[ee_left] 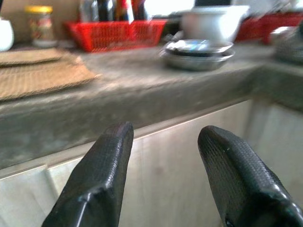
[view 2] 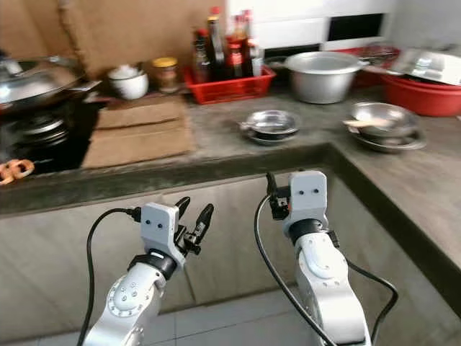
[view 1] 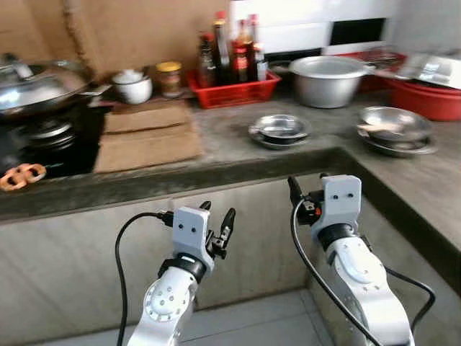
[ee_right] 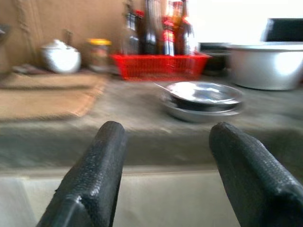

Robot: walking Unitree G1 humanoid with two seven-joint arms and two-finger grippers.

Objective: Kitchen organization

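Two grippers are hanging in front of the counter's edge point(view 1: 216, 173), both a little above the level of the worktop and touching nothing. The left gripper point(view 1: 217, 225) is holding its black fingers point(ee_left: 102, 175) parted with only air between them, and the right gripper point(ee_right: 165, 175) is likewise spreading its two fingers wide around nothing.

Ahead of the right gripper, a stack of shallow steel dishes point(view 1: 279, 130) is sitting on the grey worktop, with a spoon-like handle resting across the top one. Beyond that stack, a red basket point(view 1: 234, 91) is holding several dark sauce bottles point(view 1: 232, 50) against the back wall. Further off to the right gripper's right, a large metal pot point(view 1: 328, 80) is standing beside a red tub point(view 1: 431, 97), and a second pile of steel dishes point(view 1: 396, 130) is lying near the counter's corner.

Ahead of the left gripper, two flat brown mats point(view 1: 148, 137) are lying on the worktop. Behind them a white lidded pot point(view 1: 132, 86) and a yellow-capped jar point(view 1: 170, 78) are standing side by side. Off to that gripper's left, a wok point(view 1: 36, 86) is resting on the stove burner point(view 1: 43, 133).
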